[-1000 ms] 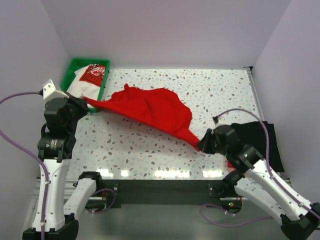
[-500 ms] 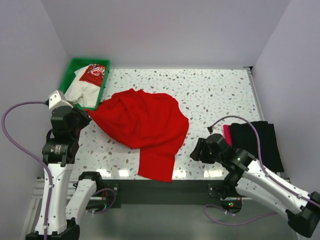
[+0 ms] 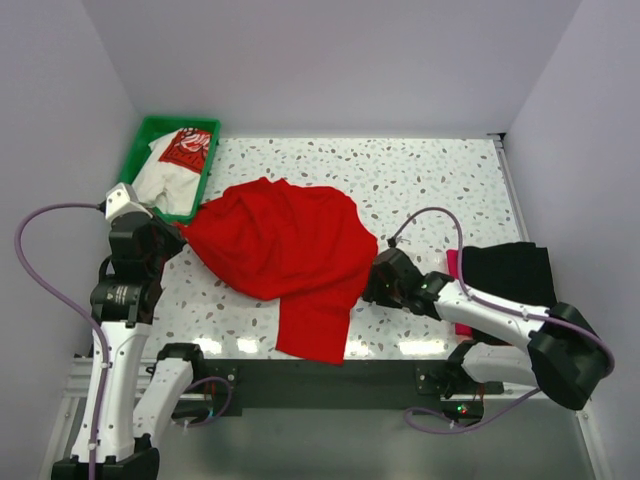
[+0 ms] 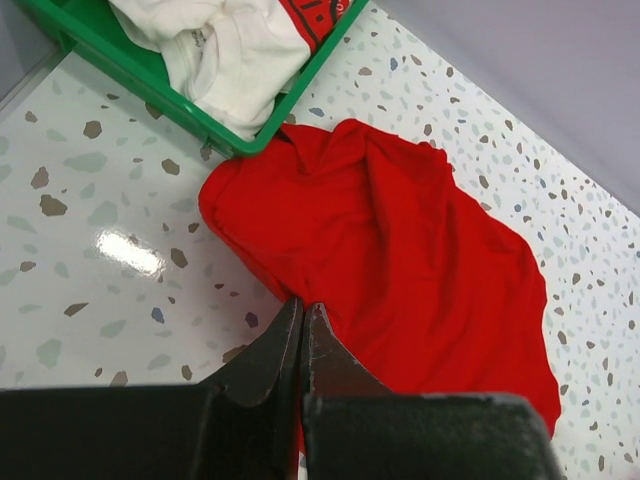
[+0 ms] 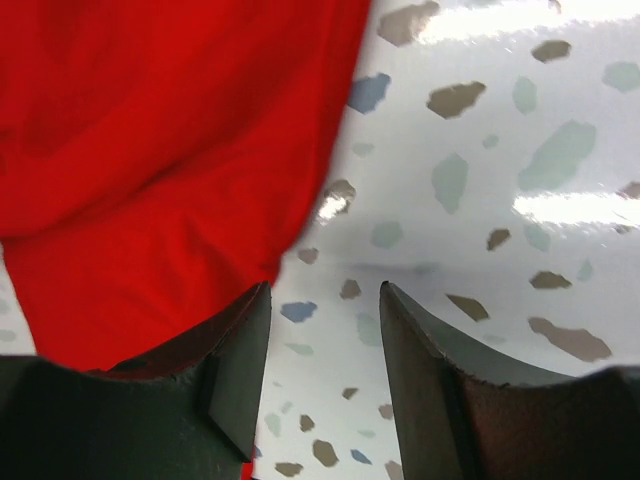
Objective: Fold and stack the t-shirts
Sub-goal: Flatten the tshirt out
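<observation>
The red shirt [image 5: 150, 130] is seen on the speckled table [image 5: 480, 150] (upper left); the gripper [image 5: 322, 300] is held open at its edge, table showing between the jaws.

Left arm [image 3: 122, 298] upright, wrist tipped down and inward; left gripper [image 4: 301, 330] fingers pressed tight together. Right arm [image 3: 492, 312] stretched low toward centre, forearm near-horizontal; right gripper [image 5: 323, 300] aimed downward, jaws parted

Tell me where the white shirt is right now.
In the overhead view, the white shirt lies in the green tray at the far left corner of the table, just beyond the red shirt.
</observation>
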Available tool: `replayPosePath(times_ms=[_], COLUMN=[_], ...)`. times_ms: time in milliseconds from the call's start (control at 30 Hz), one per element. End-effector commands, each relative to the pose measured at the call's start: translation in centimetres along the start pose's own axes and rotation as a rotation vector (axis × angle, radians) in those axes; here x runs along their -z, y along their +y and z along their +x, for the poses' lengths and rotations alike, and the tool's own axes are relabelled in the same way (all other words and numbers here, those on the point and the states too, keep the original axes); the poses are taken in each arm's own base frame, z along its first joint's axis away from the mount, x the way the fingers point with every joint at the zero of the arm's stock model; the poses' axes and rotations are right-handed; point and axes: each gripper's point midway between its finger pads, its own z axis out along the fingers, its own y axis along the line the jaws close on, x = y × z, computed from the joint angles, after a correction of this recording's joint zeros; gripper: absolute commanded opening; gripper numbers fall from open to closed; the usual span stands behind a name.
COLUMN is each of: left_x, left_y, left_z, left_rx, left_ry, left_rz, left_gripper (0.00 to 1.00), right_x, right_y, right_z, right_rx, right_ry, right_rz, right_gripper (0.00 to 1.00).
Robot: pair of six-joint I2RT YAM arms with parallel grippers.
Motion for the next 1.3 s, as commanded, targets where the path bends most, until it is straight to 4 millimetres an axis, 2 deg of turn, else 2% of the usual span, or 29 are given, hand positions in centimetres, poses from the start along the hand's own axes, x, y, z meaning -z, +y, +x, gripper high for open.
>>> replayPosePath(times_ms=[0,233,400,567,700,900,933,967,1000,1067,1100,1167,1200,1267], left_x=[-0.5,-1.0,-1.1,-1.1,-1.3,-1.4,-1.5,-1.5,-1.5,-1.4,-1.3,-0.7,-0.5,0.5], left_y=[-0.6,-0.5,-0.6,-0.6,-0.7,-1.1,-1.2,-1.3,-1.7,-2.0,-2.2,-2.8,-3.3,-4.4], left_z=[-0.9,-0.5,-0.5,-0.4,0.0,-0.2,-0.1,-0.1,-0.2,-0.5,-0.7,-1.8,-2.0,-3.4], left_rx=[-0.016,-0.025,-0.026,-0.031,-0.031,-0.033,-0.034,-0.037,-0.041,-0.060,-0.066,-0.086,-0.091,-0.094], left_ry=[-0.040,-0.032,-0.031,-0.029,-0.018,-0.017,-0.014,-0.013,-0.011,-0.012,-0.010,-0.029,-0.025,-0.048], left_rz=[0.027,0.028,0.032,0.036,0.042,0.058,0.063,0.071,0.086,0.101,0.105,0.125,0.145,0.183], left_gripper=[0.00,0.00,0.00,0.00,0.00,0.00,0.00,0.00,0.00,0.00,0.00,0.00,0.00,0.00], right_x=[-0.4,-2.0,-3.1,-3.5,-4.1,-4.8,-4.7,-4.6,-4.0,-2.8,-1.6,2.2,4.3,10.5], right_y=[3.6,3.6,3.3,1.8,2.4,2.4,2.4,2.6,2.6,2.4,1.5,2.0,0.9,0.7], right_z=[-3.3,-0.5,0.5,-0.2,-0.3,0.3,0.4,0.5,0.2,-0.7,-1.6,-4.6,-6.4,-10.2], right_rx=[-0.075,-0.106,-0.182,-0.225,-0.210,-0.185,-0.179,-0.175,-0.161,-0.143,-0.116,-0.122,-0.101,-0.126], right_ry=[-0.108,-0.054,-0.044,-0.104,-0.096,-0.070,-0.065,-0.052,-0.057,-0.081,-0.102,-0.190,-0.236,-0.360], right_rz=[-0.081,-0.054,-0.034,0.040,0.050,0.056,0.055,0.048,0.043,0.051,0.089,0.029,0.069,0.020], right_gripper=[0.51,0.49,0.47,0.44,0.41,0.23,0.14,0.10,0.00,0.00,0.00,0.00,0.00,0.00])
